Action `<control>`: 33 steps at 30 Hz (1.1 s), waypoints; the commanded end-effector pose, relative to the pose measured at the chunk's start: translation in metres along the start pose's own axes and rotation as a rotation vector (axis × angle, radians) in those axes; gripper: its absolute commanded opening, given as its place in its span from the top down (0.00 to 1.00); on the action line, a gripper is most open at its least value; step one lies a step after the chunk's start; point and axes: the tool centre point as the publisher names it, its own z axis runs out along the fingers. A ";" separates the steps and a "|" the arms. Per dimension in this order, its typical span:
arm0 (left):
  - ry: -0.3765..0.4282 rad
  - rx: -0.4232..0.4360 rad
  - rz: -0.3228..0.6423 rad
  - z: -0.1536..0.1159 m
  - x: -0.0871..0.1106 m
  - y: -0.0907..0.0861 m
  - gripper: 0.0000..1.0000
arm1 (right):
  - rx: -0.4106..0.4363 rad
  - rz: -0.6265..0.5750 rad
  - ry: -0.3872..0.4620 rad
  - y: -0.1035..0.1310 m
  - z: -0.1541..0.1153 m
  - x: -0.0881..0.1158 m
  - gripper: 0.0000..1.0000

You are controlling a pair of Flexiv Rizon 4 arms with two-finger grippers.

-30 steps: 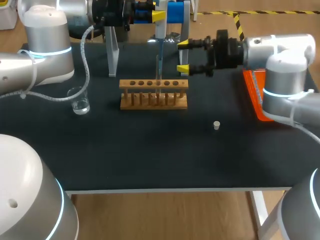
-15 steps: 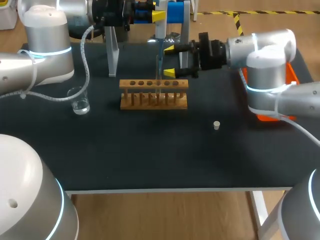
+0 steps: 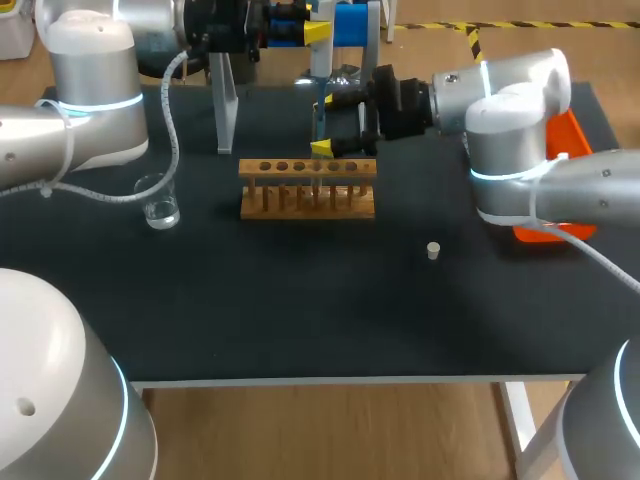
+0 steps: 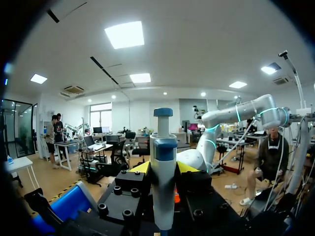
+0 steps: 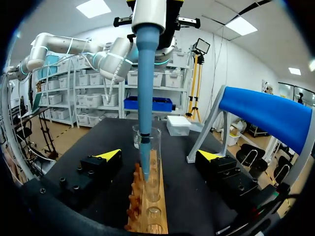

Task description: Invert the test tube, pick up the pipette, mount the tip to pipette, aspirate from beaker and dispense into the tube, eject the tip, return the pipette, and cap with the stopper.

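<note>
The black table (image 3: 300,320) is seen with its near edge running straight across the front, and a broad bare stretch of its top is left between that edge and the things set further back. Toward the left side, a clear glass beaker (image 3: 158,203) holding a little liquid is stood on its own, well apart from the rest. At the far edge, a grey-legged stand with a blue top (image 3: 226,110) is placed. The left pincer (image 4: 163,167) is held high above the far middle of the table and is closed on a white pipette with a blue tip (image 5: 144,73), which is gripped from both sides and hangs upright. Below it, a light wooden test-tube rack (image 3: 308,200) is set crosswise, with open table on both sides. A clear glass test tube (image 5: 151,142) is stood upright in the rack, and the pipette's tip is lowered into its mouth. The right pincer (image 5: 159,155) is spread wide over the rack's middle, one finger to each side of the tube, with neither seen touching it; nothing is held. Nearer the front and to the right, a small white stopper (image 3: 433,250) lies alone. At the right edge, an orange tray (image 3: 578,140) is partly hidden by the right arm.
</note>
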 end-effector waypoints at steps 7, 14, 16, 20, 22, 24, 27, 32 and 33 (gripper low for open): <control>0.005 0.000 -0.001 -0.001 -0.001 0.000 1.00 | 0.094 -0.044 -0.011 0.000 0.016 0.007 0.00; 0.005 0.000 -0.001 -0.001 -0.001 0.000 1.00 | 0.121 -0.051 -0.003 -0.002 0.022 0.011 0.00; 0.005 0.000 -0.001 -0.001 -0.001 0.000 1.00 | 0.125 -0.049 -0.002 -0.003 0.022 0.011 0.00; 0.005 0.000 -0.001 -0.001 -0.001 0.000 1.00 | 0.133 -0.043 -0.005 -0.004 0.024 0.011 0.00; 0.005 0.000 -0.001 -0.001 -0.001 0.000 1.00 | 0.138 -0.038 -0.009 -0.004 0.024 0.010 0.00; 0.005 0.000 -0.001 -0.001 -0.001 0.000 1.00 | 0.141 -0.039 -0.011 -0.005 0.025 0.010 0.00; 0.005 0.000 -0.001 -0.001 -0.001 0.000 1.00 | 0.146 -0.037 -0.016 -0.006 0.026 0.010 0.00; 0.005 0.000 -0.001 -0.001 -0.001 0.000 1.00 | 0.151 -0.033 -0.020 -0.008 0.027 0.011 0.00; 0.005 0.000 -0.001 -0.001 -0.001 0.000 1.00 | 0.152 -0.033 -0.021 -0.008 0.027 0.011 0.00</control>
